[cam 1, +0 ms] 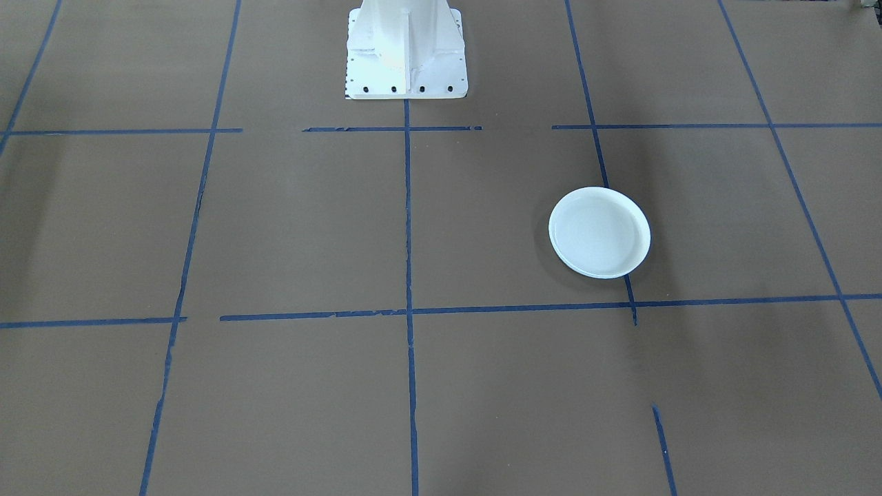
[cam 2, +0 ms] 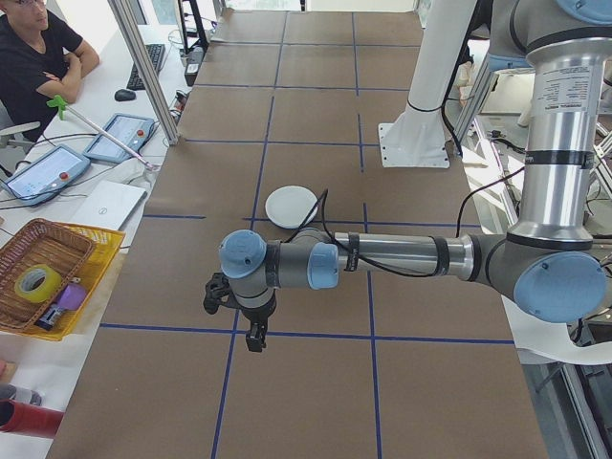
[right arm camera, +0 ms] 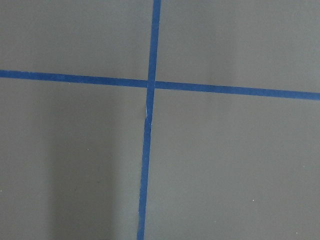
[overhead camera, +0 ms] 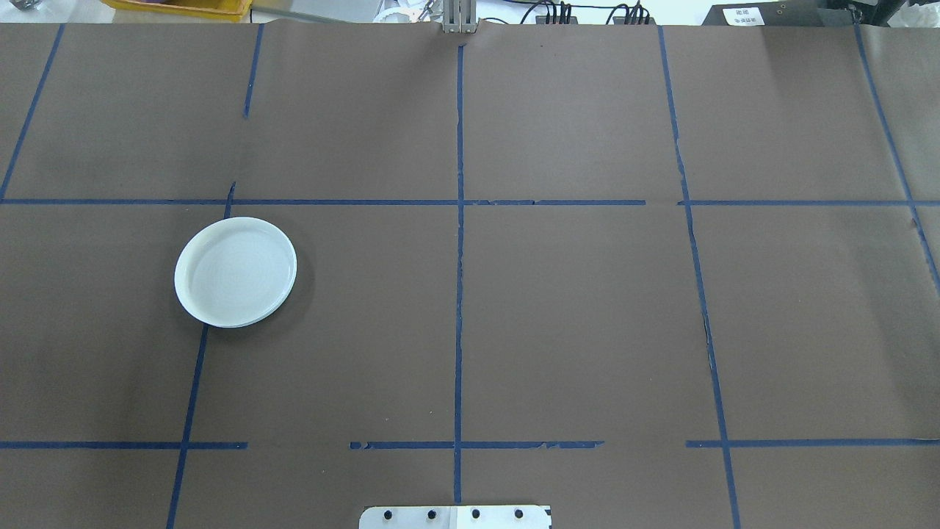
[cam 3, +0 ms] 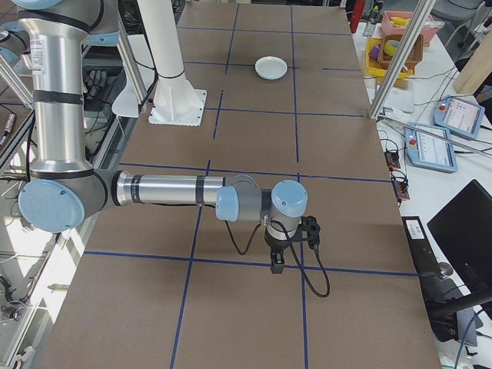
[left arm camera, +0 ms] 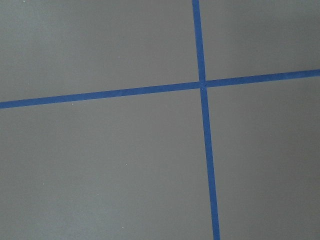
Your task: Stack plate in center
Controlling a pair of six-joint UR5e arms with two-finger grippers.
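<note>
One pale round plate [overhead camera: 236, 271] with a low rim lies on the brown table, on the robot's left side, over a blue tape line. It looks white to faintly blue [cam 1: 599, 232], and a second rim edge shows under its near side, as if plates lie stacked. Which plate is on top I cannot tell. The plate [cam 2: 291, 206] also shows just beyond my left gripper [cam 2: 254, 339], which hangs pointing down over bare table near the left end. My right gripper [cam 3: 277, 266] hangs likewise near the right end, far from the plate [cam 3: 270, 68]. Whether either gripper is open or shut I cannot tell. Both wrist views show only tape crossings.
The white robot base [cam 1: 406, 55] stands at the table's middle rear edge. A person [cam 2: 38, 48] sits at a side desk with tablets [cam 2: 120, 137] and a wicker basket [cam 2: 38, 273] on a yellow tray. The tablets [cam 3: 434, 146] lie beside the edge opposite the base.
</note>
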